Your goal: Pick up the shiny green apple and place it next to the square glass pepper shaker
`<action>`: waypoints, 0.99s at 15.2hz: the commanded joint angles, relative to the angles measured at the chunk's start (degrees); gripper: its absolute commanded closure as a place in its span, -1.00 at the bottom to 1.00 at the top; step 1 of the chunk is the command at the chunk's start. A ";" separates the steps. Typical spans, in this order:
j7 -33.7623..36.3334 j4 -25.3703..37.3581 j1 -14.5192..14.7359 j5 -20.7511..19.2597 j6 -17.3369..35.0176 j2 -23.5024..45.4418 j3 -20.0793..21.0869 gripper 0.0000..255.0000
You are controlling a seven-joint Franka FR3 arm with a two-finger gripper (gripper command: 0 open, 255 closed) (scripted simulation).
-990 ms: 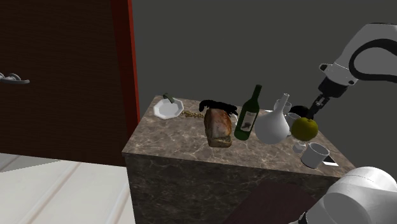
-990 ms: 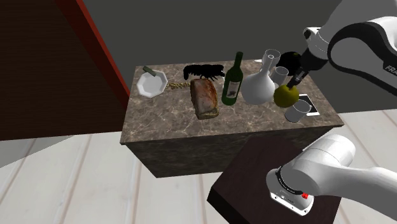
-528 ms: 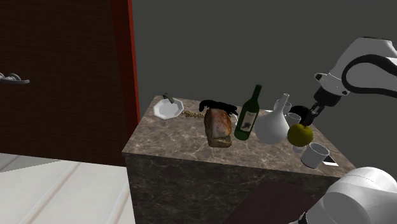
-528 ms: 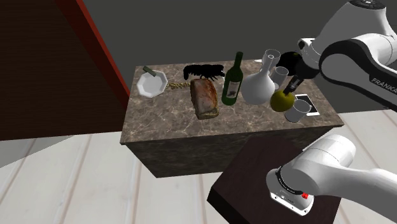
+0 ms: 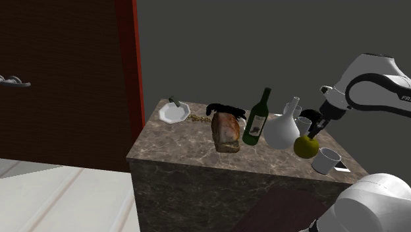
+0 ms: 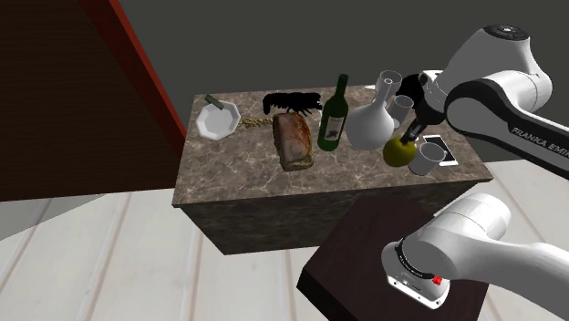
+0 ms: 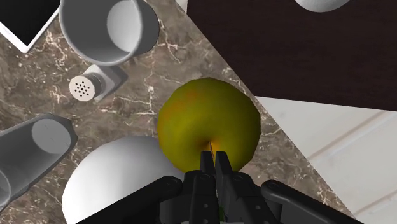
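— Which way was the apple (image 7: 208,124) pointing?

— Stalk end up, toward the claw (image 7: 215,159), so its core ran about in line with the fingers. It was glossy yellow-green and hung low over the brown marble table (image 5: 178,142), near the edge by the stand. I couldn't tell whether it touched the top.

— And the claw?

— The two black fingers were pinched almost together in the stalk hollow, gripping the apple there.

— What stood around it?

— A white round-bellied vase (image 7: 114,178) was just beside it, and a white cup (image 7: 124,28) was a little further along. The small square shaker (image 7: 89,86) with the holed top sat just beside the cup, near the apple but apart from it.

— Anything in the containers?

— I could see down to the cup's plain white bottom, and the same with a grey tumbler (image 7: 38,143) by the vase. The white bowl (image 5: 174,111) at the far corner had a grey-green stick leaning over its rim. The green bottle (image 5: 257,118) stood upright next to a loaf (image 5: 226,130), but I couldn't tell what was inside it.

— Anything hard to make out?

— There was a black shape (image 5: 224,109) behind the loaf that I couldn't name. The claw also covered part of the vase. A flat black slab (image 7: 28,16) with a white frame lay past the cup, cut off at the corner.
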 commanded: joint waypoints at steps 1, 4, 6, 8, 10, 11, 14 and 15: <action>0.02 -1.58 -0.30 -0.53 1.45 -0.14 -0.49 1.00; 0.06 -3.80 -0.73 -1.34 3.70 -0.08 -1.28 1.00; 0.08 -5.24 -1.03 -1.91 5.25 0.06 -1.83 1.00; 0.10 -6.64 -1.34 -2.51 6.85 0.28 -2.40 1.00; 0.12 -8.00 -1.65 -3.13 8.50 0.61 -2.99 1.00; 0.14 -8.67 -1.81 -3.46 9.35 0.81 -3.30 1.00; 0.17 -10.61 -2.29 -4.47 11.99 1.57 -4.25 1.00; 0.18 -11.22 -2.45 -4.81 12.88 1.88 -4.57 1.00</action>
